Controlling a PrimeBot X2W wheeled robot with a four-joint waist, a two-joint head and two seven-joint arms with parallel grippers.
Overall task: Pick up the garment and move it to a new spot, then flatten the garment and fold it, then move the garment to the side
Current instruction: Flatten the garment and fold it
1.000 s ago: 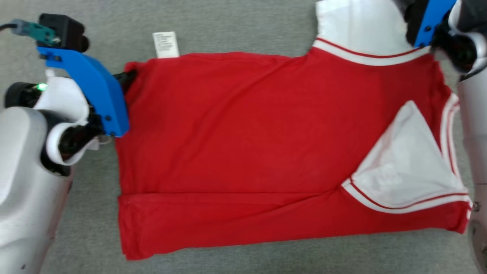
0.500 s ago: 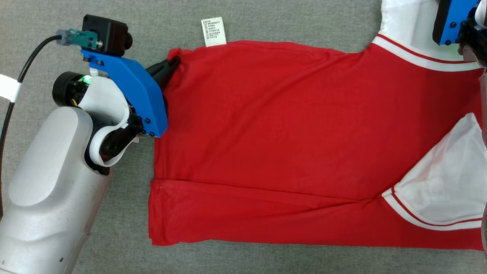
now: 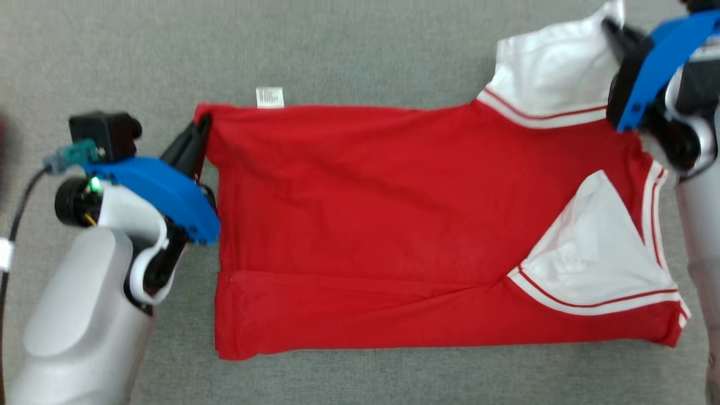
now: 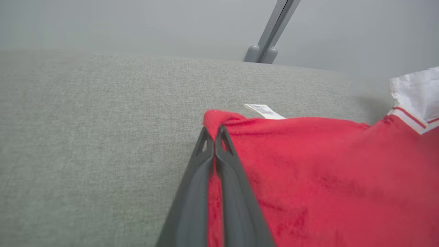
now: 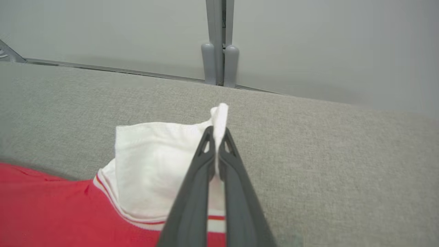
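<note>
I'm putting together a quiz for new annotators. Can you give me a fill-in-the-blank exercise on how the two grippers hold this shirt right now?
1. The left gripper is shut on a corner of the shirt whose colour is ____.
2. The right gripper is shut on the edge of a ____ sleeve.
3. The tag sticks out of the shirt's far edge, nearer the ____ gripper.

Missing words: red; white; left.

Grey cloth surface (image 3: 360,45), grey post (image 5: 216,20)
</note>
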